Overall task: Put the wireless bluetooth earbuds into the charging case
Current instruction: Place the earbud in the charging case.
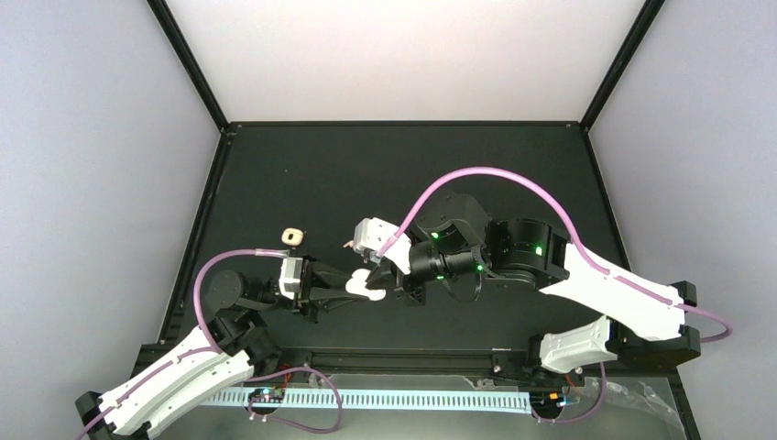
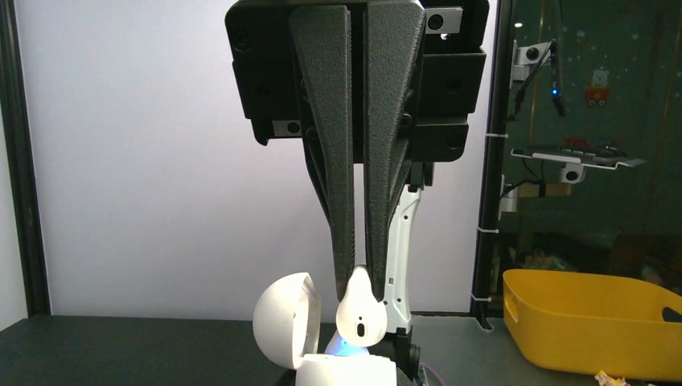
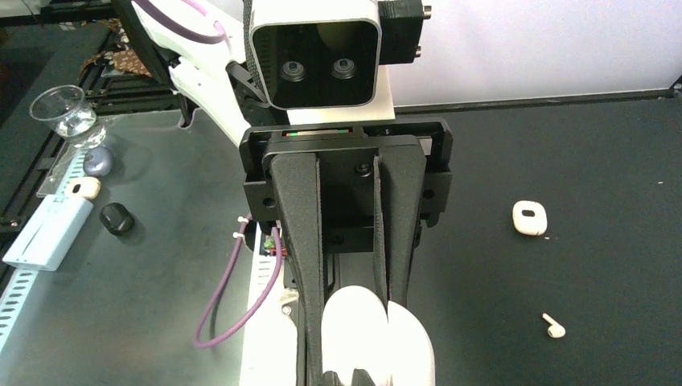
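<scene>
The left end effector (image 2: 359,277) is almost fully closed. It pinches a white earbud (image 2: 359,315) by its narrow upper end, probably so that the broad lower end is free to drop into the charging case (image 2: 346,373) directly beneath. The bud's long axis runs close to vertical, in line with the fingers. Its rounded end points down and its dark oval mark faces the wrist camera. The case is open, with its domed lid (image 2: 281,320) swung to the left and a blue glow in the base. The right end effector (image 3: 351,346) is closed on the case from the opposite side, apparently to steady it. Farther out, a rounded-square white object and a stemmed bud (image 3: 552,326) lie loose on the counter (image 3: 579,145).
</scene>
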### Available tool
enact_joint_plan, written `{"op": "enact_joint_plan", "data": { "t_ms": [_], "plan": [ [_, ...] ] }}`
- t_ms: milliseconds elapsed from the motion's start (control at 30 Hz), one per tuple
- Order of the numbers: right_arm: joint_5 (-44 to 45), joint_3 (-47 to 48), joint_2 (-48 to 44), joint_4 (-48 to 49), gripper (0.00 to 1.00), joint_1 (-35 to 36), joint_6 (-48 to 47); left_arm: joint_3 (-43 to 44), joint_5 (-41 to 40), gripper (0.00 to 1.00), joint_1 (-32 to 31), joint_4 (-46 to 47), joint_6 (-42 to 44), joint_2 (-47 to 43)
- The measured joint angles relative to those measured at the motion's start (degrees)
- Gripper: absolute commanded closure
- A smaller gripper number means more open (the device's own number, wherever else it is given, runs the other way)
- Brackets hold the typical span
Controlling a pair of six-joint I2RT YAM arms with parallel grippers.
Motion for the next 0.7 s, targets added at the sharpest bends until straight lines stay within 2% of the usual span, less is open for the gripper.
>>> {"op": "enact_joint_plan", "data": {
  "t_ms": [700],
  "plan": [
    [3.0, 1.7, 1.6, -0.6, 0.99, 2.1, -2.1, 0.0, 0.8, 0.98, 0.0, -0.2, 0.0, 0.0]
  ]
}}
